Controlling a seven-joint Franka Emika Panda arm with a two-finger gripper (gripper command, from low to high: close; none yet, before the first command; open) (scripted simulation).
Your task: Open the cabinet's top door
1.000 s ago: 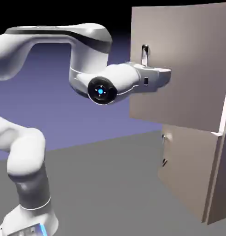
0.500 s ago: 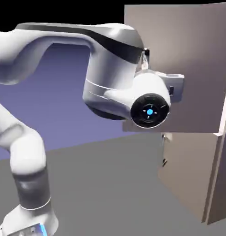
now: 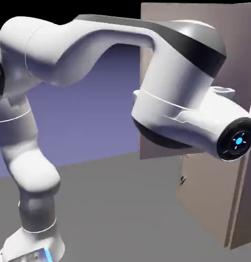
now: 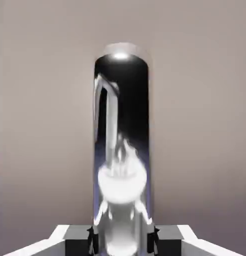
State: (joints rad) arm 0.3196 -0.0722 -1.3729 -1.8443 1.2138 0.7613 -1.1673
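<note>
Two small fingers of our end effector (image 4: 121,241) were shut tight on the shiny handle (image 4: 121,150) of the top door (image 3: 163,30), already swung out from the cabinet (image 3: 245,194), so we judged a slow, round pull best.

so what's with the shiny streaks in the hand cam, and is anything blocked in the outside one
Hand view: the handle is mirror-bright, reflecting the arm and a highlight at its top, with the gripper shut on it. Exterior view: evenly lit, but the arm fills the frame, hiding the handle, the jaws and much of the top door.
</note>
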